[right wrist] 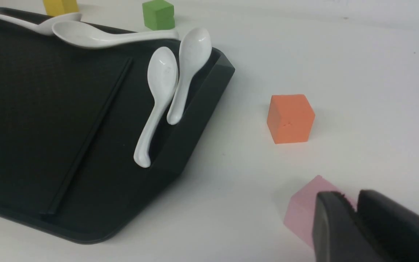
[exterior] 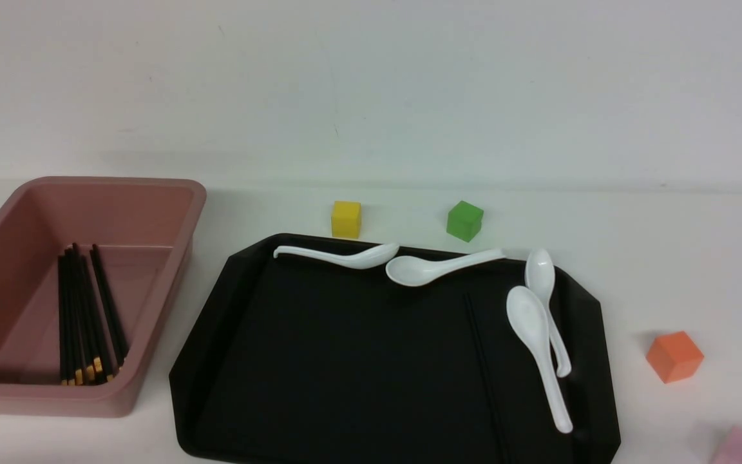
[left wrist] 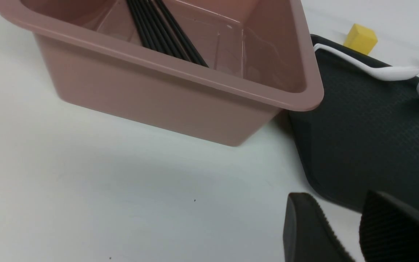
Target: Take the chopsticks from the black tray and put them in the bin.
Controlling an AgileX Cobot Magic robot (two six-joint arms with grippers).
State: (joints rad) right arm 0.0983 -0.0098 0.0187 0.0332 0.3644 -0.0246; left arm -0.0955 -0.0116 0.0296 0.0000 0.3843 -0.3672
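The black tray lies in the middle of the table. Thin black chopsticks lie lengthwise on its right half; in the right wrist view they look like a close pair. Several more chopsticks lie inside the pink bin on the left, yellow ends toward me. Neither gripper shows in the front view. My left gripper is open and empty, low over the table beside the bin and the tray's corner. My right gripper is slightly open and empty, off the tray's right side.
Several white spoons lie along the tray's far and right edges. A yellow cube and a green cube stand behind the tray. An orange cube and a pink cube stand right of it, the pink one just behind my right fingers.
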